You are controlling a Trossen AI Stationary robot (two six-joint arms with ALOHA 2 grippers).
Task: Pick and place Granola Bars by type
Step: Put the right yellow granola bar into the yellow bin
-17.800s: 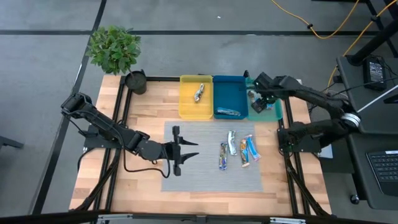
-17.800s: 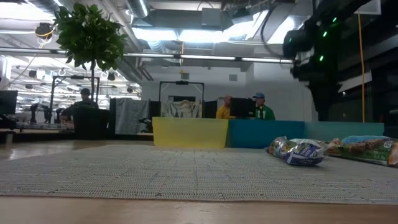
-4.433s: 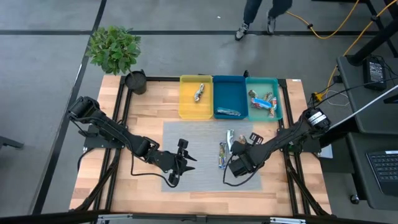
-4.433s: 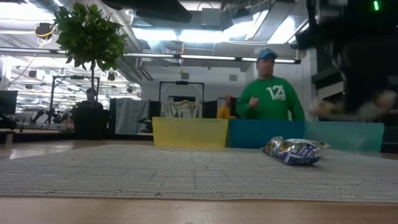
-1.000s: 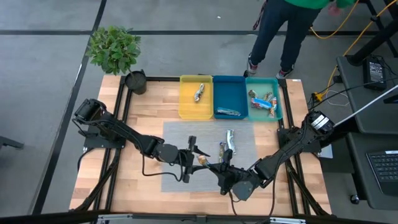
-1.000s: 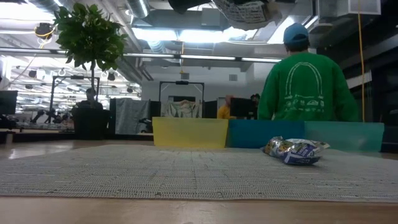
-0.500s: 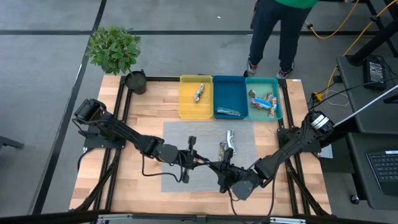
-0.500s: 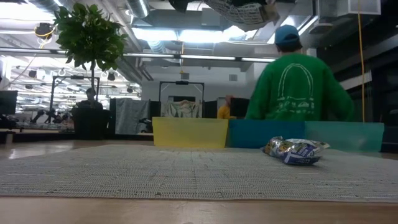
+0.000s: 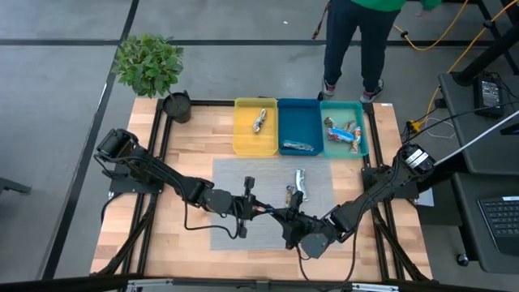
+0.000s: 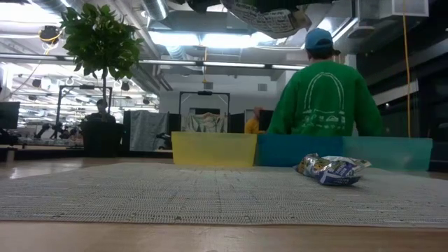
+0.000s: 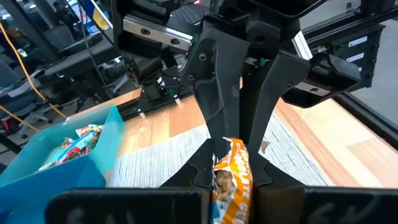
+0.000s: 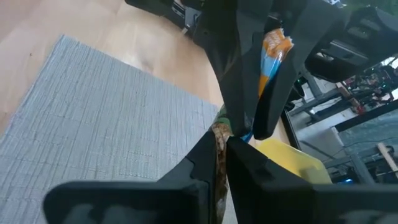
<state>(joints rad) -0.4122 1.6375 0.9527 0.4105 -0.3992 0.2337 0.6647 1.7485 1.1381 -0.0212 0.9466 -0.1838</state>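
Above the grey mat (image 9: 243,182) an orange-and-blue granola bar (image 9: 272,212) hangs between my two grippers. My left gripper (image 9: 261,211) is shut on one end of it, my right gripper (image 9: 284,216) on the other. The left wrist view shows the bar (image 11: 233,165) between my left gripper (image 11: 229,168) and the right arm's fingers (image 11: 217,81). Two more bars (image 9: 298,180) (image 9: 289,195) lie flat on the mat. One of them shows in the low view (image 10: 332,169). My left gripper pinches the bar's left end (image 11: 227,186) between its two fingers, coming about level from the table's left. The bar is clear of the mat and reaches across to the other gripper. My right gripper pinches the bar's opposite end (image 12: 219,132) between its two fingers, coming from the table's right and near side. The rest of the bar (image 12: 272,50) stretches away into the left arm's fingers (image 12: 292,56), off the mat.
Along the far edge stand a yellow tray (image 9: 243,134) with a silver bar (image 9: 259,120), a blue tray (image 9: 299,122) with one bar (image 9: 298,147) and a teal tray (image 9: 362,130) with red-orange bars (image 9: 342,134). A potted plant (image 9: 150,65) stands far left. A person in green (image 10: 325,98) stands behind the table.
My left gripper has shut its fingers on the bar's free end, while my right gripper has come from the teal tray and taken hold of the other end above the mat. The person behind the table has come closer.
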